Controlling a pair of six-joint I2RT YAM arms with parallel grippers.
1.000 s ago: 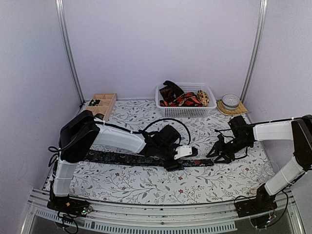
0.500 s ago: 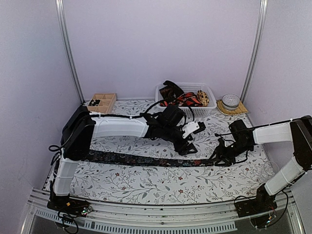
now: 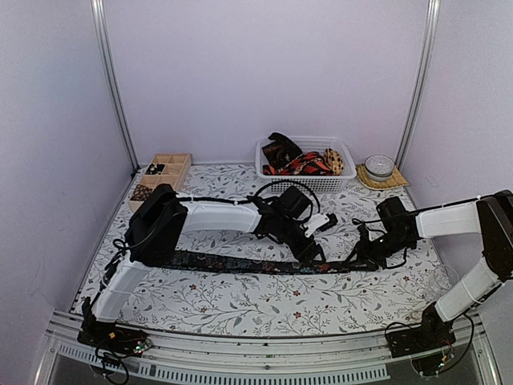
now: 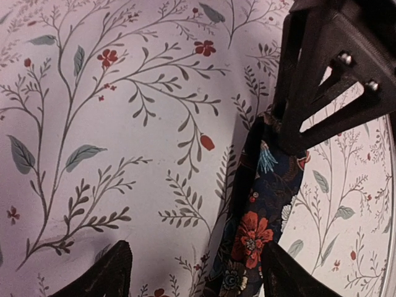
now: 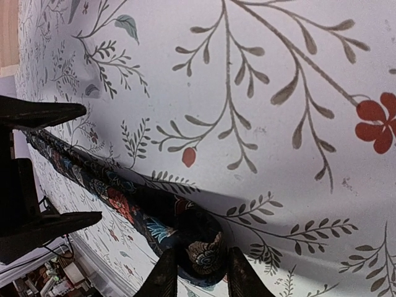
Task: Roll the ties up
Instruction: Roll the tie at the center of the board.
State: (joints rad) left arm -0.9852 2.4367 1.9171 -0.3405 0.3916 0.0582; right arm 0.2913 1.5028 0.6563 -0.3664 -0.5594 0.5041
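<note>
Now dark floral fabric necktie (image 3: 224,261) lay stretched parallel to worktop (image 3: 240,309) near edge. Right pincer (image 5: 199,265) clenched on its curled right end, probably seeding roll; left pincer (image 4: 195,266) released, straddling it.

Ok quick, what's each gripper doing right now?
Left gripper: open, over the dark floral tie.
Right gripper: shut on the dark floral tie's end.

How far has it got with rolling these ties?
Two rolled in the wooden box, the next barely started. One dark floral tie lies flat across the table; the right tool pinches its end, and the open left tool hovers over it. More ties sit loose in the basket, still to roll.
</note>
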